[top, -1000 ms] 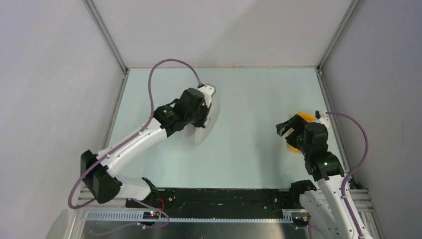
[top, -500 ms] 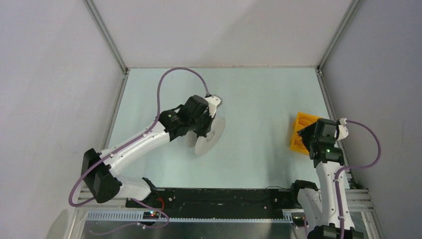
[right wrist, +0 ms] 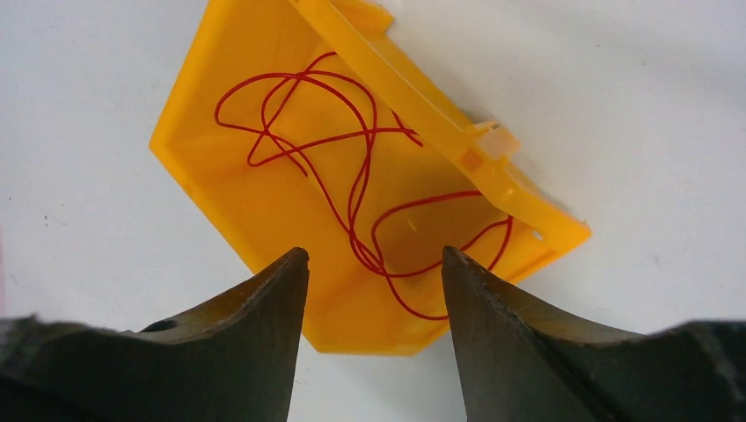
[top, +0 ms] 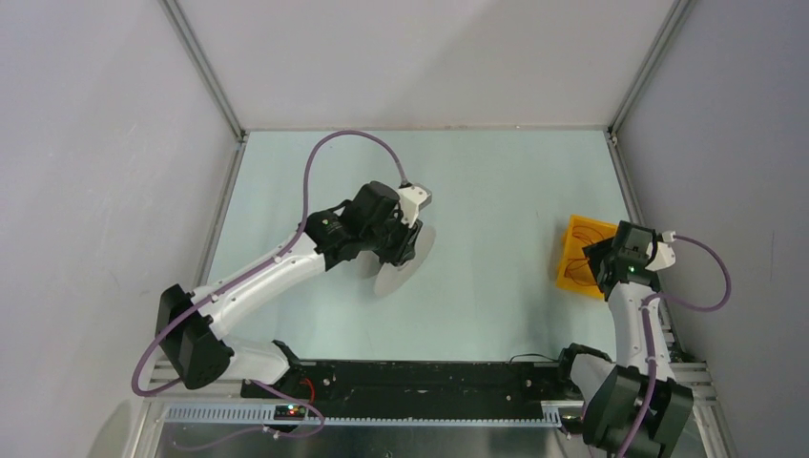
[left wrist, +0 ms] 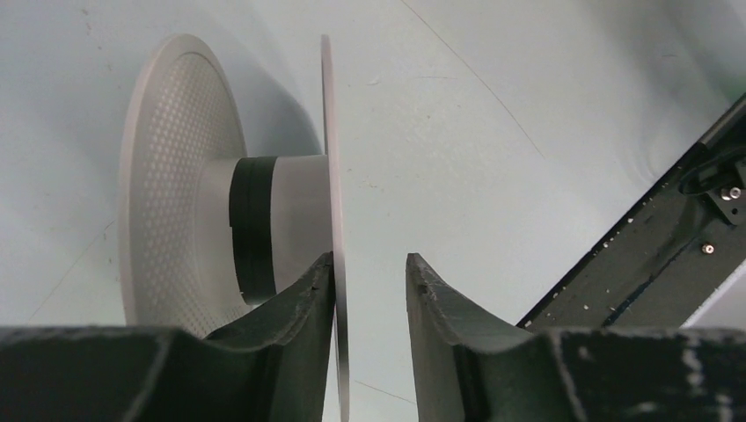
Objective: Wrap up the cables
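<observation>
Left end effector [left wrist: 369,264]: fingers parted, straddling one flange of the white spool [left wrist: 176,176], not clamped. Right end effector [right wrist: 374,255]: wide open, empty, above orange tray [right wrist: 255,198] on counter [top: 496,191]. Red cable [right wrist: 362,176] lies curled inside tray.

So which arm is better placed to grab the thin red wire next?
Right. The right hand hovers open above the thin red wire lying loose in the orange plastic tray; the left hand straddles a flange of the white plastic spool.
</observation>
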Robot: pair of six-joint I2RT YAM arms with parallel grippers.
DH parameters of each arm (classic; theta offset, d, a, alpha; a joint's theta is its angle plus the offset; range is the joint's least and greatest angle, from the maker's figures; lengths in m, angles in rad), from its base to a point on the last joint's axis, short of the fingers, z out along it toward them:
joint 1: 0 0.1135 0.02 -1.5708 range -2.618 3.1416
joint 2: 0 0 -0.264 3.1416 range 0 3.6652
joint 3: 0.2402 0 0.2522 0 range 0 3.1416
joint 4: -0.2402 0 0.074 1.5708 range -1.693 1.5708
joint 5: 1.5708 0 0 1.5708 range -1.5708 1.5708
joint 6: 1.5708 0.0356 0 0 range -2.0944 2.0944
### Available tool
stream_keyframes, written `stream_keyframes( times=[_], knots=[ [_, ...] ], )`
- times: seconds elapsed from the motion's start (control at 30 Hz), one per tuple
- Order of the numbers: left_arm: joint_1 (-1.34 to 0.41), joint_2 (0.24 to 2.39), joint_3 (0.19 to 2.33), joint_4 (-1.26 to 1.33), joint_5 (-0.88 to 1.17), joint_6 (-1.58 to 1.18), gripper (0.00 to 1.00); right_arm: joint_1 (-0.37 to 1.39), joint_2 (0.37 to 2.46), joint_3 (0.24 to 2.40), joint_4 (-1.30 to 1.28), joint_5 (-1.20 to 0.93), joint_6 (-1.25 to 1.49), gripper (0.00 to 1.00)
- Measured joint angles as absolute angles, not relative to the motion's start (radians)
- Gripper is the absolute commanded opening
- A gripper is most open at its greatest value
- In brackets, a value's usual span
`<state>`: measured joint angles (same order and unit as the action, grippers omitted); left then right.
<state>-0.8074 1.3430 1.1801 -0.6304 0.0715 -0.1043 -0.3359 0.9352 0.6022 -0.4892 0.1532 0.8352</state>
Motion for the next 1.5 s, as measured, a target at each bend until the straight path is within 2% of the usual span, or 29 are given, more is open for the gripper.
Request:
stream_keyframes(
  times=[0.13, 0.3, 0.37, 0.4, 0.43, 0.47, 0.53, 0.67, 0.83, 1.1, 1.3, 1.37, 1.4, 1.5],
  knots=[
    [-0.807, 1.343, 1.18, -0.63, 0.1, -0.104, 0.42, -0.337, 1.008, 0.602, -0.43, 0.167, 0.838, 0.59],
    [-0.807, 1.343, 1.18, -0.63, 0.112, -0.104, 0.44, -0.345, 1.105, 0.602, -0.362, 0.205, 0.839, 0.49],
    [-0.807, 1.343, 1.18, -0.63, 0.112, -0.104, 0.44, -0.353, 1.14, 0.602, -0.334, 0.207, 0.844, 0.37],
    [-0.807, 1.343, 1.18, -0.63, 0.112, -0.104, 0.44, -0.356, 1.158, 0.602, -0.321, 0.207, 0.854, 0.26],
    [-0.807, 1.343, 1.18, -0.63, 0.112, -0.104, 0.45, -0.358, 1.168, 0.602, -0.313, 0.209, 0.857, 0.2],
    [-0.807, 1.343, 1.18, -0.63, 0.112, -0.104, 0.45, -0.359, 1.173, 0.602, -0.308, 0.21, 0.857, 0.06],
    [-0.807, 1.342, 1.18, -0.631, 0.109, -0.103, 0.45, -0.36, 1.172, 0.602, -0.298, 0.212, 0.855, 0.0],
    [-0.807, 1.34, 1.18, -0.631, 0.107, -0.103, 0.47, -0.36, 1.105, 0.601, -0.287, 0.219, 0.834, 0.0],
    [-0.807, 1.313, 1.18, -0.631, 0.105, -0.103, 0.5, -0.34, 0.921, 0.631, -0.29, 0.232, 0.77, 0.0],
    [-0.807, 1.268, 1.18, -0.631, 0.096, -0.104, 0.51, -0.235, 0.773, 0.845, -0.253, 0.19, 0.651, 0.0],
    [-0.807, 1.219, 1.18, -0.63, 0.067, -0.104, 0.53, -0.21, 0.775, 0.993, -0.039, -0.038, 0.576, 0.0],
    [-0.807, 1.199, 1.18, -0.629, 0.051, -0.106, 0.54, -0.196, 0.801, 1.038, 0.025, -0.153, 0.547, 0.0],
    [-0.807, 1.176, 1.18, -0.623, 0.031, -0.113, 0.56, -0.157, 0.829, 1.093, 0.087, -0.296, 0.512, 0.0],
    [-0.807, 1.163, 1.18, -0.614, 0.014, -0.12, 0.58, -0.118, 0.844, 1.104, 0.093, -0.334, 0.503, 0.0]
  ],
)
